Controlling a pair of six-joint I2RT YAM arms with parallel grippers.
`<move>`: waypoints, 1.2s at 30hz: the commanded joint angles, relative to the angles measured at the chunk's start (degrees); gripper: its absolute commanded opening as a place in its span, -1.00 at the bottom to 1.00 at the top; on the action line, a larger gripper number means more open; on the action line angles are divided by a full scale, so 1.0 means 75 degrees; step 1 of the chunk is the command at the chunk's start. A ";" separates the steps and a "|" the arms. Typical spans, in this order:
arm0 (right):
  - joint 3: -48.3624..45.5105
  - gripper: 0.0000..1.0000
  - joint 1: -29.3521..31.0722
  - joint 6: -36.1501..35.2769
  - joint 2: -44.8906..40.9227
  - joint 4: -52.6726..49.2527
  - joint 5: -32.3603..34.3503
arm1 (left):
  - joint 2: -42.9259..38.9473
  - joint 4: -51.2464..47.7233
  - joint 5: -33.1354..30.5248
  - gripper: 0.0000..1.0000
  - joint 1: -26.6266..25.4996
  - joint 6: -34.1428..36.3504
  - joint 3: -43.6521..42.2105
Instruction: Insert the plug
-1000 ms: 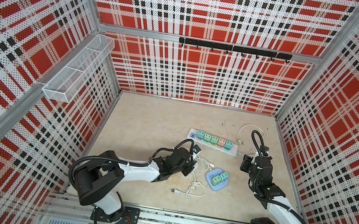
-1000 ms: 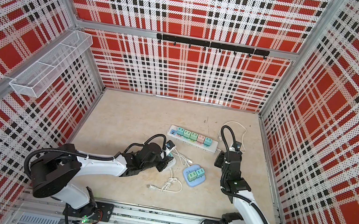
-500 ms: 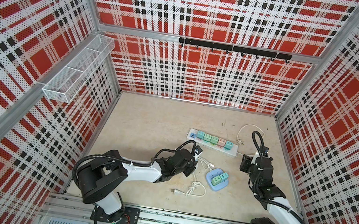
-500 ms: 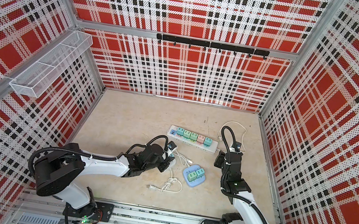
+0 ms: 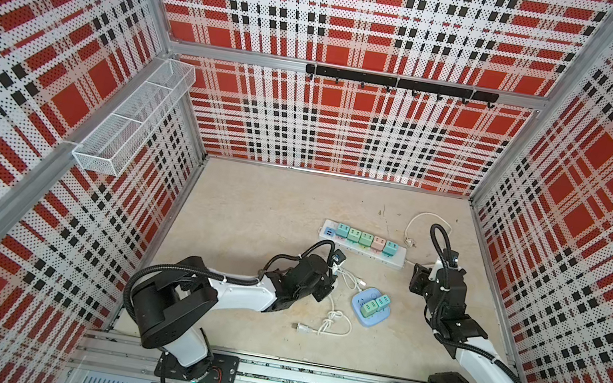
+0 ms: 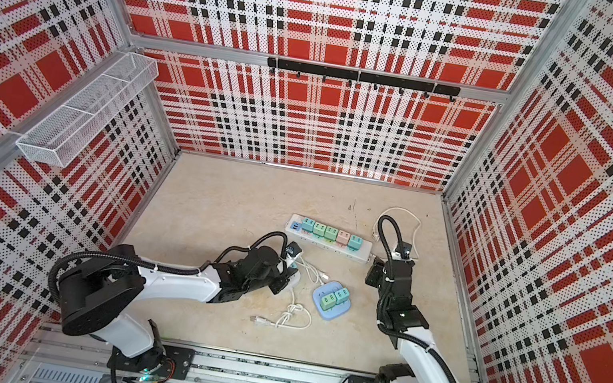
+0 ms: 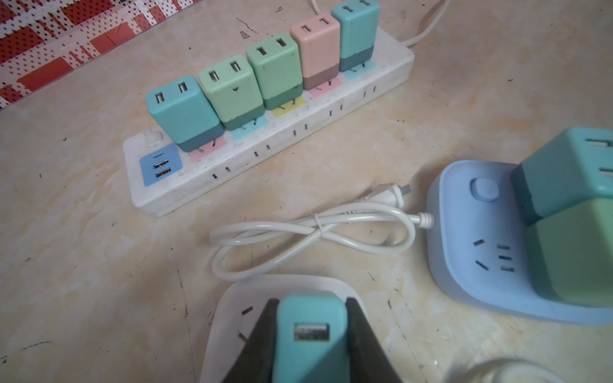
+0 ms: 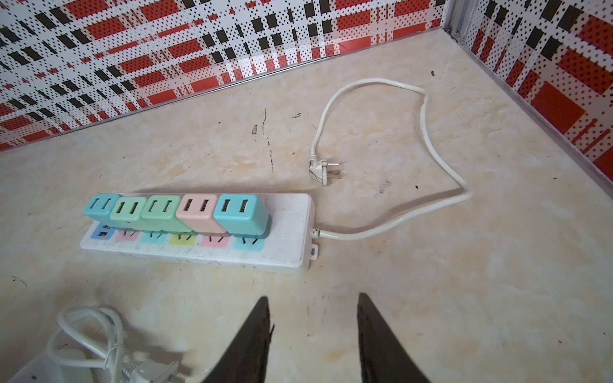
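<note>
We are seeing the teal USB charger plug sitting over the white socket block, near the middle of the bench. The left fingers are clamping it from both sides. We cannot tell whether its prongs are seated. The left arm is lying low and stretched out across the bench, forearm nearly level, wrist reaching toward the centre. A tied white cable is resting just beyond the white block, and the blue socket block, carrying green and teal chargers, is lying beside it. Farther back, the white power strip is holding five chargers in a row. The right arm is rising from its base with the wrist tipped down near the strip's cord end. The right fingers are standing apart over bare bench, gripping nothing.
</note>
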 commanded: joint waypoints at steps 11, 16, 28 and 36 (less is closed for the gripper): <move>-0.0105 -0.11 -0.0074 -0.0073 -0.0064 0.0413 -0.0095 | 0.0465 -0.0650 0.0296 -1.00 0.0006 0.0041 0.0494; -0.0117 -0.10 -0.0083 -0.0076 -0.0094 0.0419 -0.0117 | 0.0968 -0.0687 0.0664 -1.00 0.0171 -0.0118 0.0678; -0.0104 -0.09 -0.0100 -0.0074 -0.0029 0.0451 -0.0151 | 0.0774 -0.0811 0.0818 -1.00 0.0179 -0.0069 0.0181; -0.0055 -0.08 -0.0102 -0.0076 0.0107 0.0474 -0.0159 | 0.1233 -0.1281 0.1383 -1.00 0.0278 -0.0040 0.0250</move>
